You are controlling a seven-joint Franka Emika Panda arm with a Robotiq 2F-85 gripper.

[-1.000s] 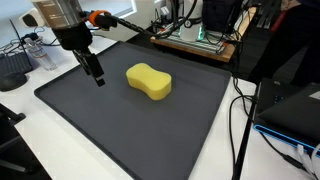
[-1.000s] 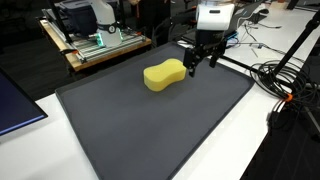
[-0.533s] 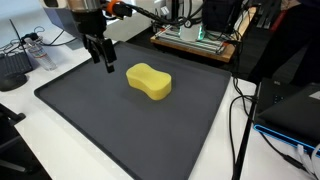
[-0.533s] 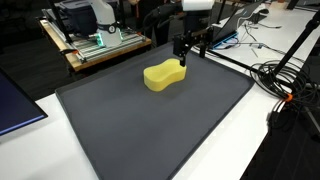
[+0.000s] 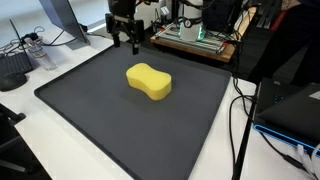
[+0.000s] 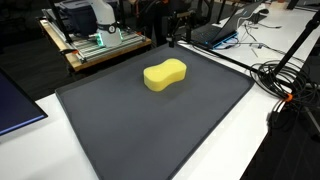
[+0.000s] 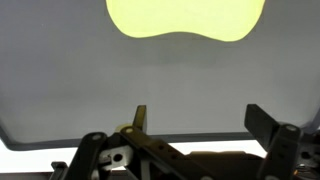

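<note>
Open and empty, the hand (image 5: 126,43) hangs high beyond the sponge (image 5: 148,82); gripping it calls for descending over it

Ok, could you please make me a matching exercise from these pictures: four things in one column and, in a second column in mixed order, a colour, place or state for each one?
Column one:
1. sponge
2. mat
3. gripper
4. cables

Column two:
a. open, in the air near one edge of the mat
b. black, on the white table beside the mat
c. yellow, lying on the mat
d. dark grey, flat, under the sponge

Pairs: 1-c, 2-d, 3-a, 4-b.
</note>
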